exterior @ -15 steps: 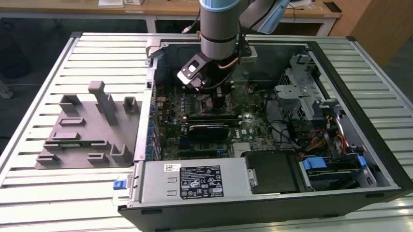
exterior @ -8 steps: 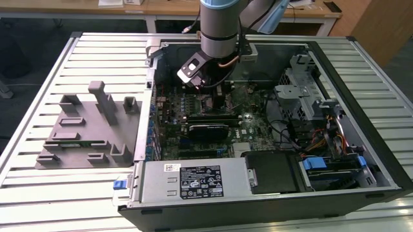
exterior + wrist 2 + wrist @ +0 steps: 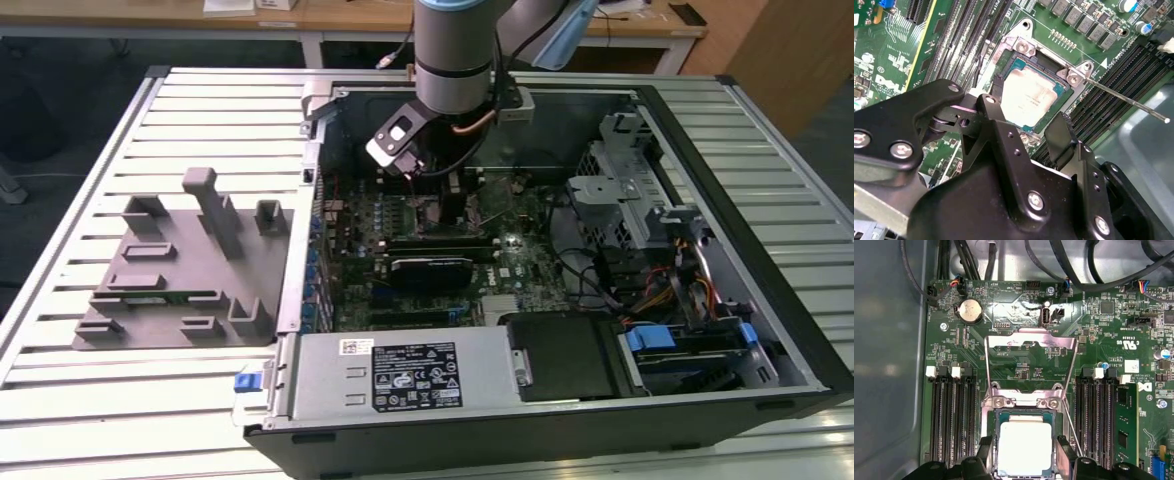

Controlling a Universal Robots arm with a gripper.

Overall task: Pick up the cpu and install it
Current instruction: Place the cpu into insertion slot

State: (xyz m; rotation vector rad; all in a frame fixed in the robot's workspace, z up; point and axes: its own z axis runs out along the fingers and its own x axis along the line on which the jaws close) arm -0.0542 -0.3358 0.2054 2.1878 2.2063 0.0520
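Both wrist views have the cpu (image 3: 1023, 447) sitting in the motherboard socket (image 3: 1021, 47), with the gripper (image 3: 1024, 114) claw spread to either side of it. The exterior view adds the grey fixture tray (image 3: 174, 270) off on the exterior view's left, outside the PC case (image 3: 767, 260).

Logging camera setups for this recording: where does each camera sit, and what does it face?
Exterior view: off the arm, high, looking down into the open computer case; the arm reaches in.
First wrist view: on the wrist, facing straight down at the circuit board; the hand shows.
Second wrist view: on the wrist, slanted; the hand's black body shows.
Both wrist views share the chip and circuit board.
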